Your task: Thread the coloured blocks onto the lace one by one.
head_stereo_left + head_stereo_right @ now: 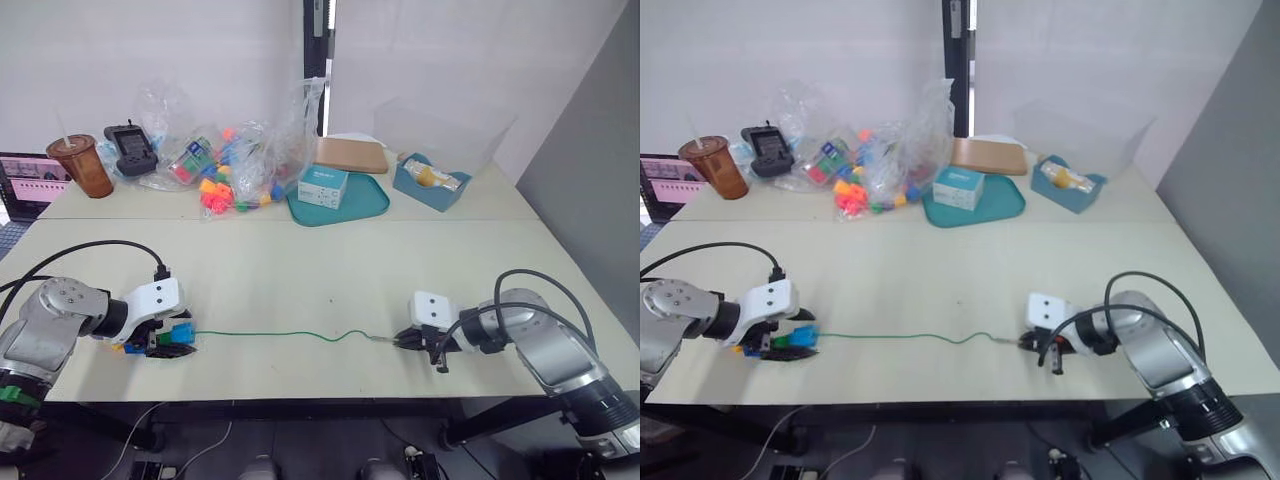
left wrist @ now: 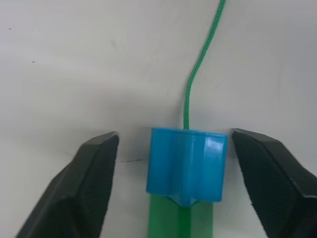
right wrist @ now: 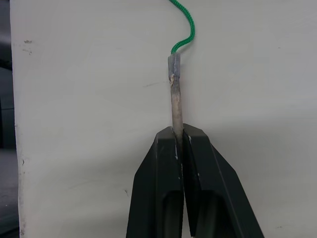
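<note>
The green lace (image 1: 270, 334) lies in a nearly straight line across the near part of the table, running from one gripper to the other. Its stiff grey tip (image 3: 174, 99) is pinched in my right gripper (image 1: 400, 340), which is shut on it. At the lace's other end sit the coloured blocks: a light blue block (image 2: 187, 163) with the cord coming out of it, and a green block (image 2: 181, 218) right behind it. An orange-yellow piece (image 1: 118, 348) peeks out beside them. My left gripper (image 1: 170, 343) is open, its fingers (image 2: 96, 173) standing apart on either side of the light blue block.
At the back stand a heap of toy pieces in clear bags (image 1: 230, 170), a teal tray (image 1: 345, 210) holding a small box, a blue container (image 1: 432, 182), a brown drink cup (image 1: 80, 165) and a black device (image 1: 130, 148). The table's front edge runs just below both grippers.
</note>
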{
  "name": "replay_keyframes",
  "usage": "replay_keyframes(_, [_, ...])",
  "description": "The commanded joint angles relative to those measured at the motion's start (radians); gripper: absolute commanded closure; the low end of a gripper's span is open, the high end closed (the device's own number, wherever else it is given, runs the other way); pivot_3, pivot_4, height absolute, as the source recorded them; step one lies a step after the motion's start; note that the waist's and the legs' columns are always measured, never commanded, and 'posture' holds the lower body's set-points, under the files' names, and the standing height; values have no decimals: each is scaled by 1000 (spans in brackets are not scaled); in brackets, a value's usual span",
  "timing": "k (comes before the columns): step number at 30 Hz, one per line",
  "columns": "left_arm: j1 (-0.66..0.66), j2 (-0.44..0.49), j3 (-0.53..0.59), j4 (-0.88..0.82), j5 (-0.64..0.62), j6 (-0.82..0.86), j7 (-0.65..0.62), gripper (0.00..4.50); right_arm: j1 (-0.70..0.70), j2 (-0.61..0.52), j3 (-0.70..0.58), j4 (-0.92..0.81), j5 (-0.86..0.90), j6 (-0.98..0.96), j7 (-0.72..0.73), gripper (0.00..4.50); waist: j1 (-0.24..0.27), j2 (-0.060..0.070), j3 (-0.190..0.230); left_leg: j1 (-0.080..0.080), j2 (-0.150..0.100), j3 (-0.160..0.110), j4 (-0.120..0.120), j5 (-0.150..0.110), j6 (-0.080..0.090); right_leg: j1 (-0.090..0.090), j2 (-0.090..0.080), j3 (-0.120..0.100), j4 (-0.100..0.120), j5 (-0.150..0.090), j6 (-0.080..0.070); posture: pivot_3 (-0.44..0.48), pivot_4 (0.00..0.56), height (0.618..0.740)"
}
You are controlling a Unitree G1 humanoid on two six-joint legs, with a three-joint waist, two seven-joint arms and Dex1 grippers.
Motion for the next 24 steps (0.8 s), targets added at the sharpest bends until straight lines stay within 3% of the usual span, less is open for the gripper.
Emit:
replay_keyframes(1, [-75, 51, -3, -95, -17, 108, -72, 516, 10, 23, 45, -27, 17, 44, 16, 4500, -1, 0, 0, 0, 0, 0, 0, 0, 0, 0, 0, 0, 0, 0, 0, 0, 150, 740])
replay_keyframes(6, [-162, 131, -164, -110, 137, 125, -194, 516, -7, 72, 64, -13, 9, 49, -6, 4500, -10, -1, 0, 0, 0, 0, 0, 0, 0, -1, 1, 1, 0, 0, 0, 0, 150, 740])
replay_keyframes(9, [-226, 113, -241, -103, 184, 186, -251, 516, -9, 95, 71, -20, 8, 60, -16, 4500, -9, -1, 0, 0, 0, 0, -1, 0, 0, -1, 2, 1, 0, 0, 0, 0, 150, 740])
replay_keyframes(14, [-326, 30, -324, -6, 297, 138, -236, 516, 13, 118, 69, -64, 13, 101, -50, 4500, -2, -1, 0, -1, 0, 0, 0, 0, 0, -2, 1, 1, 1, 0, 0, 0, 150, 740])
replay_keyframes(19, [-332, 12, -366, 52, 345, 66, -278, 516, 48, 105, 57, -115, 21, 136, -73, 4500, -3, -1, 0, -2, 0, 0, 0, 0, 0, -3, 1, 1, 1, 0, 0, 0, 150, 740])
replay_keyframes(24, [-327, -34, -380, 118, 389, -3, -259, 1965, 74, 58, 13, -131, 19, 153, -93, 4500, 2, 0, 0, -1, 0, 0, 1, 0, 0, -2, 1, 1, 2, 0, 0, 0, 150, 740])
